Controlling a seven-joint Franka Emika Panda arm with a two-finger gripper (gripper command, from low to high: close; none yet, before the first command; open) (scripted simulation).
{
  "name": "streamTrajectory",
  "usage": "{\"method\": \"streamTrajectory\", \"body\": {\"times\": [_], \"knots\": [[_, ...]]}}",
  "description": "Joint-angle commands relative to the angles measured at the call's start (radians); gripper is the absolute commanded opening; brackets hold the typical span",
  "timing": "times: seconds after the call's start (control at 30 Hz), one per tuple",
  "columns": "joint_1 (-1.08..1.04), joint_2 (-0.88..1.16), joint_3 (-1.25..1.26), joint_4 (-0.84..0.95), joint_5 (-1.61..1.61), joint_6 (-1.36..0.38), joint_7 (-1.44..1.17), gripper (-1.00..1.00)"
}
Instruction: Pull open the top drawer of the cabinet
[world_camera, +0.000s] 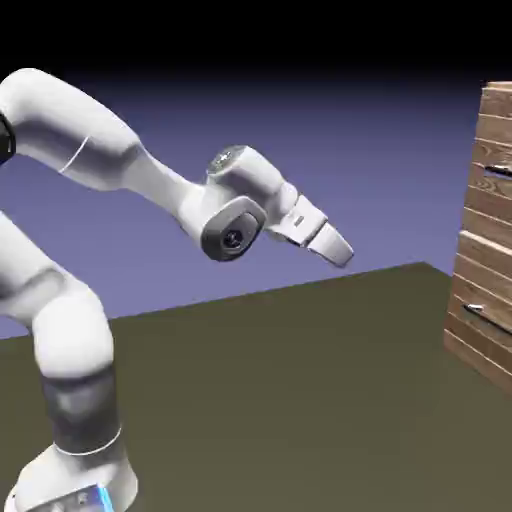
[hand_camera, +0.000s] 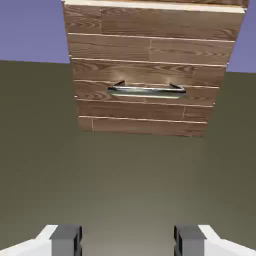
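Observation:
The cabinet of brown planks stands at the exterior view's right edge, partly cut off. Its top drawer is shut flush, and its small silver handle shows as a dark slit. My gripper hangs in the air well left of the cabinet, tilted down toward it and touching nothing. In the hand view the two grey fingertips stand wide apart with only table between them, so the gripper is open. That view shows the cabinet's lower planks and the lower drawer's silver bar handle.
The lower drawer's handle sits just above the cabinet's foot. The dark olive table stretches between the robot base and the cabinet. My white arm's elbow is raised at the exterior view's upper left.

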Motion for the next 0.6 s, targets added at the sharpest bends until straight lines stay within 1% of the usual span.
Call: {"method": "streamTrajectory", "body": {"times": [0.0, 0.57], "knots": [[-0.013, 0.025, 0.022, 0.017, -0.034, -0.005, -0.044, 0.00], [-0.225, 0.450, 0.391, 0.311, -0.612, -0.093, -0.783, 0.00]]}}
